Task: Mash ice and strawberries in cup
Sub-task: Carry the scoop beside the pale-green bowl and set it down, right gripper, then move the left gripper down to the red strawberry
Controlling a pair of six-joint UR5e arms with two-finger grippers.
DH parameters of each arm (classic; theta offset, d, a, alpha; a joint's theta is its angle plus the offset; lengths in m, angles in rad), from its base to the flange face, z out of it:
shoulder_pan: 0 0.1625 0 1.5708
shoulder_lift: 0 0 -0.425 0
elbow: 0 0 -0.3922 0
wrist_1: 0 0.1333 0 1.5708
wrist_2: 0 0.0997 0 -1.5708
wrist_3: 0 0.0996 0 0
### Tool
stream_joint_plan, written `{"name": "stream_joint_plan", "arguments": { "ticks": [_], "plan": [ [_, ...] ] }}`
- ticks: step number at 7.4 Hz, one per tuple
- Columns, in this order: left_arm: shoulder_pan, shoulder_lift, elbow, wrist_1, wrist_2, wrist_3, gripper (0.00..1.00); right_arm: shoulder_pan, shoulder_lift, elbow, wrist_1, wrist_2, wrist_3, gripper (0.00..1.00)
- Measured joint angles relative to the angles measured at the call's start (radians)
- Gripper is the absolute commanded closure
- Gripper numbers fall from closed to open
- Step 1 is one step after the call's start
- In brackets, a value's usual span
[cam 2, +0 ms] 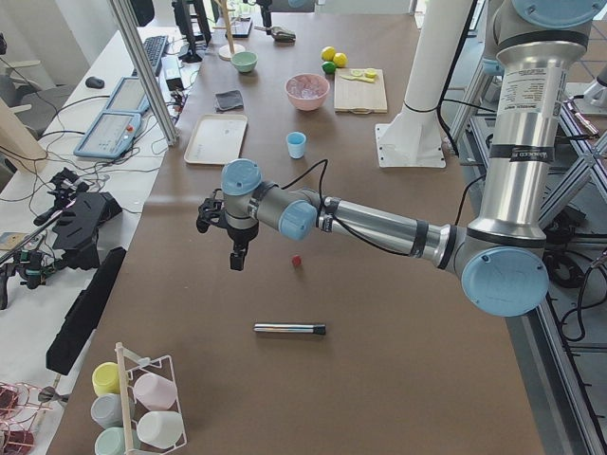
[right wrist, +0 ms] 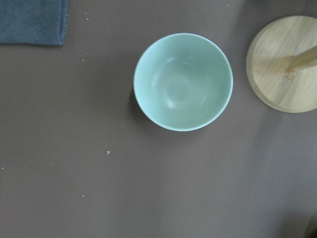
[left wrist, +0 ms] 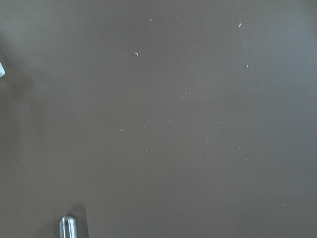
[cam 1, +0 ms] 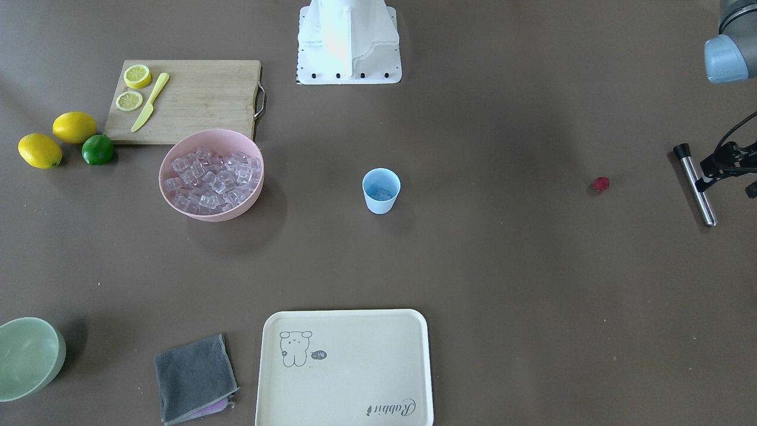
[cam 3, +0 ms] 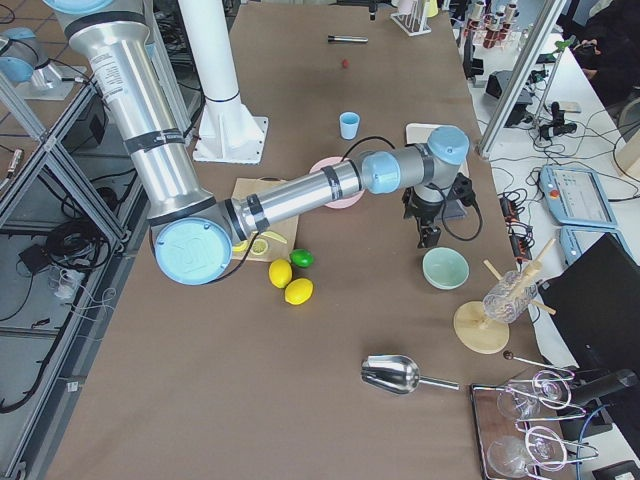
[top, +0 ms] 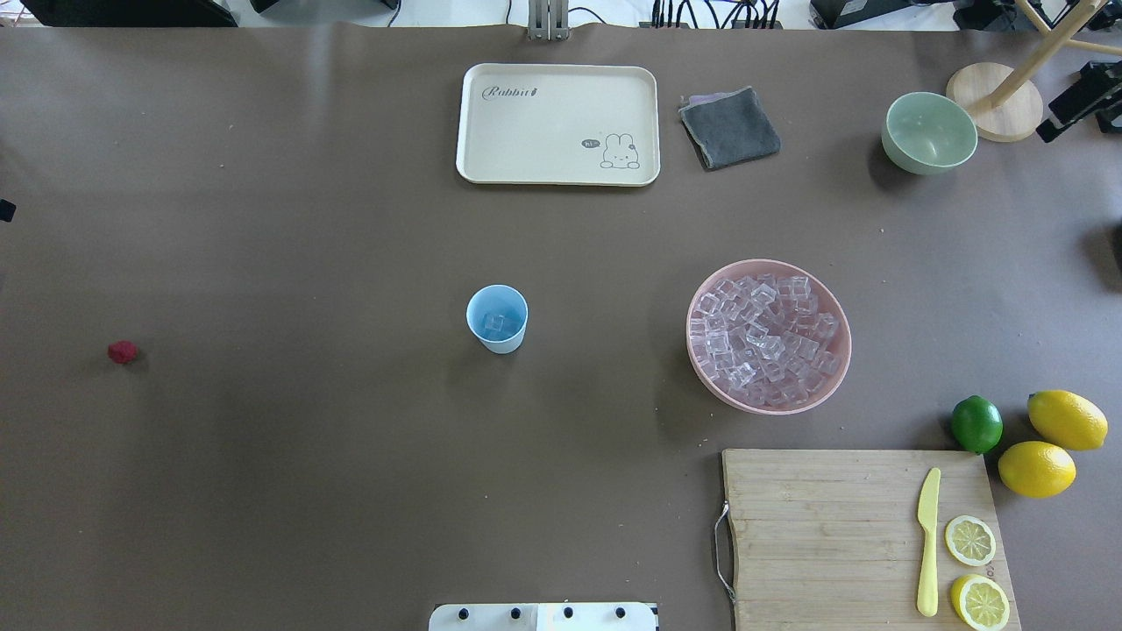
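Note:
The pale blue cup stands upright mid-table with a few pieces of ice inside. More ice fills the pink bowl. The strawberry lies alone on the table toward my left end. Beyond it rests a metal rod with a black cap. In the exterior left view my left gripper hangs above the table near the strawberry, touching nothing. My right gripper hovers over the pale green bowl. Both grippers are open.
A wooden board holds lemon halves and a yellow knife. Two lemons and a lime lie beside it. A cream tray, a grey cloth and a wooden stand base sit along the far edge.

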Motion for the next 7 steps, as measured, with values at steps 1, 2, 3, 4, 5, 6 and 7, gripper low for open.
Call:
{"name": "stream_joint_plan", "arguments": {
  "ticks": [1,2,3,4,5,6,7],
  "plan": [
    [0.06,0.01,0.001,-0.056,0.031,-0.101,0.01,0.037,-0.025,-0.014,0.0,0.003,-0.067,0.0],
    [0.146,0.029,0.005,-0.135,0.106,-0.214,0.01,0.068,-0.044,-0.022,-0.001,0.005,-0.129,0.0],
    [0.221,0.049,0.018,-0.203,0.171,-0.289,0.01,0.088,-0.054,-0.026,-0.002,0.006,-0.162,0.0],
    [0.263,0.061,0.033,-0.245,0.201,-0.328,0.01,0.104,-0.062,-0.028,-0.003,0.007,-0.176,0.0],
    [0.298,0.067,0.045,-0.274,0.213,-0.364,0.01,0.118,-0.071,-0.03,-0.005,0.004,-0.181,0.0],
    [0.336,0.068,0.057,-0.291,0.22,-0.392,0.01,0.125,-0.082,-0.028,-0.005,0.0,-0.183,0.0],
    [0.364,0.07,0.068,-0.31,0.226,-0.408,0.01,0.13,-0.093,-0.021,-0.003,-0.002,-0.184,0.0]
  ]
}}
